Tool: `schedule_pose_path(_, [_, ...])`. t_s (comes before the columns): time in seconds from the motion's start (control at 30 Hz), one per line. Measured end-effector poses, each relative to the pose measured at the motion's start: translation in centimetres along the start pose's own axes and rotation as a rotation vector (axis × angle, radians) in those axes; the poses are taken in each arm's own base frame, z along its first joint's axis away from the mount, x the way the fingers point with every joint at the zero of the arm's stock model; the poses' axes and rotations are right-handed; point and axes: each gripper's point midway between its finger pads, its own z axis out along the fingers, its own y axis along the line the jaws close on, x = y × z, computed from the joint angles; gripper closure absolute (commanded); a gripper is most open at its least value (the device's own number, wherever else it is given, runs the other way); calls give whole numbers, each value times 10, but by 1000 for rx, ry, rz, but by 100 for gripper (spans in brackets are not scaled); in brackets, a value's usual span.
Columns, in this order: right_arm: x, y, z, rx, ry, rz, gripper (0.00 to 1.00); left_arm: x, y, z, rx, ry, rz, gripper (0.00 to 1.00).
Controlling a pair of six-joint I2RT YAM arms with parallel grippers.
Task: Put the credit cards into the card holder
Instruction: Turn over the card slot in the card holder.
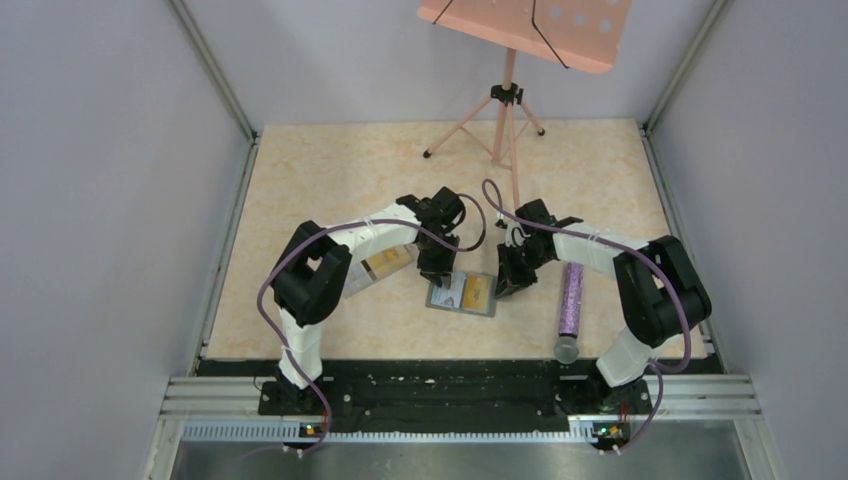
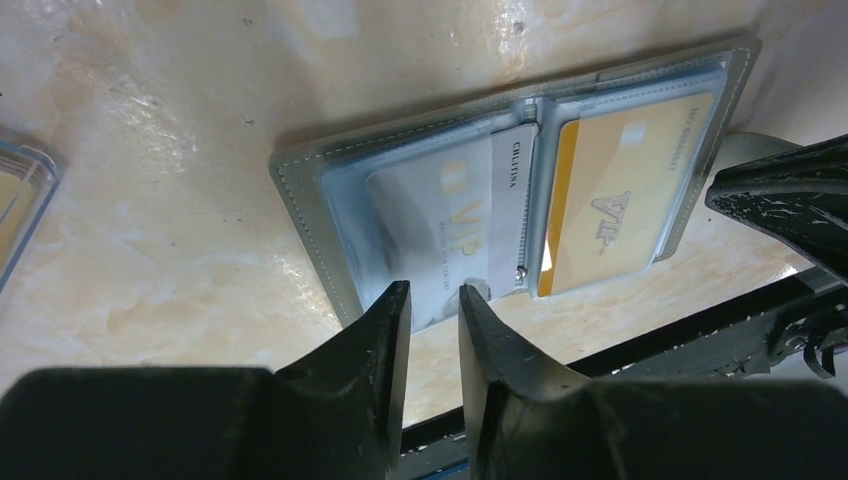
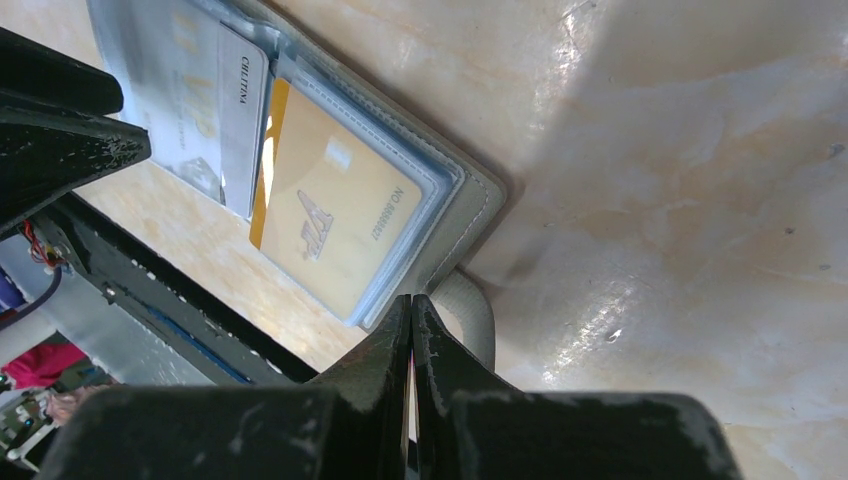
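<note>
Top: holder (image 1: 462, 294) lies open mid-counter (image 1: 330, 180) toward the near edge, with left tool (image 1: 437, 270) and right tool (image 1: 508, 283) flanking it. Spare cards (image 1: 388, 263) sit in the clear box (image 1: 360, 278) to its left. It's tight between the tools, with free room toward the far edge.

Left wrist: jaws slightly apart, nothing clamped, over the white card (image 2: 440, 215), which looks not fully seated. Yellow card (image 2: 620, 190) is pocketed. Next, I'd judge: push the white card home.

Right wrist: right tool closed and empty, tips at the holder's corner by the strap (image 3: 470, 305), probably pinning it.

Bright overhead glare, foreground seemingly blurred
</note>
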Motion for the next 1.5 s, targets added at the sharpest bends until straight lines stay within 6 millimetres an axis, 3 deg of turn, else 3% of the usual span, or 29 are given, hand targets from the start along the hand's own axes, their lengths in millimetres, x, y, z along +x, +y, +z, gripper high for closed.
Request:
schedule_pose_path(0.1, [0, 0, 0, 0, 0, 0, 100, -1, -3, 0, 15, -1, 1, 71])
schedule_pose_path(0.23, [0, 0, 0, 0, 0, -1, 100, -2, -5, 0, 28, -5, 2, 57])
schedule_pose_path(0.33, [0, 0, 0, 0, 0, -1, 100, -2, -5, 0, 23, -7, -4, 54])
schedule_pose_path(0.67, [0, 0, 0, 0, 0, -1, 100, 4, 3, 13, 0, 23, -24, 52])
schedule_pose_path(1.27, [0, 0, 0, -1, 1, -1, 100, 5, 6, 13, -20, 24, -34, 49])
schedule_pose_path(1.5, [0, 0, 0, -1, 0, -1, 100, 3, 10, 12, -44, 16, -33, 54])
